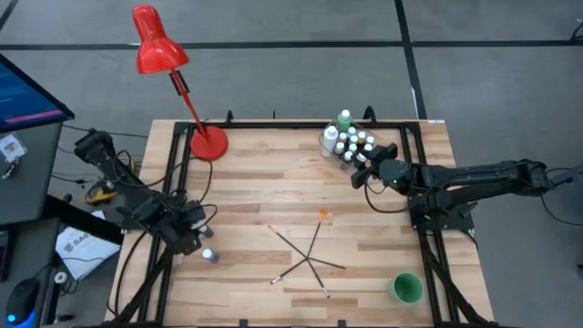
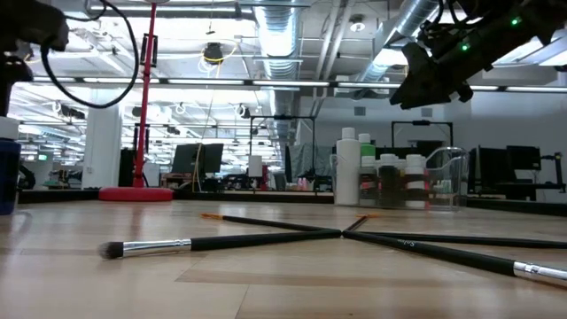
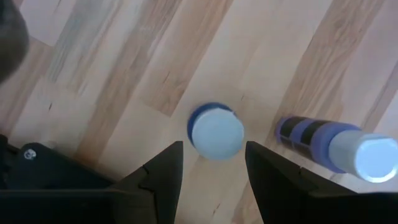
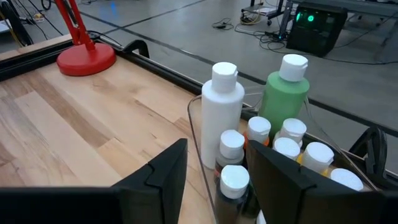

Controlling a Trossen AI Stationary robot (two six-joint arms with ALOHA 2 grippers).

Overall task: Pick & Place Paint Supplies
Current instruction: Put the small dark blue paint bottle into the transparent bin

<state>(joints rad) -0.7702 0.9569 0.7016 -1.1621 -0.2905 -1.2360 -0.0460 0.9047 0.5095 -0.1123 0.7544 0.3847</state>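
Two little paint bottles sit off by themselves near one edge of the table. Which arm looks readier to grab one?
The left. Its gripper hangs open right above the upright blue paint bottle, with the second bottle also upright next to it. The right gripper is across the table, at the tub of bottles.

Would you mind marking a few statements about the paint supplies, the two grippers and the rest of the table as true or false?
1. The left gripper is open above a small blue bottle that stands upright. True.
2. A second small bottle stands upright beside the first one. True.
3. The green cup stands next to the red lamp. False: the cup is in the near right corner, the lamp at the far left.
4. The paintbrushes lie crossed on the table. True.
5. The tall green bottle lies on the bare table. False: it stands in the clear tub with the tall white bottle.
6. The right gripper grips a paintbrush. False: it is open, near the tub.
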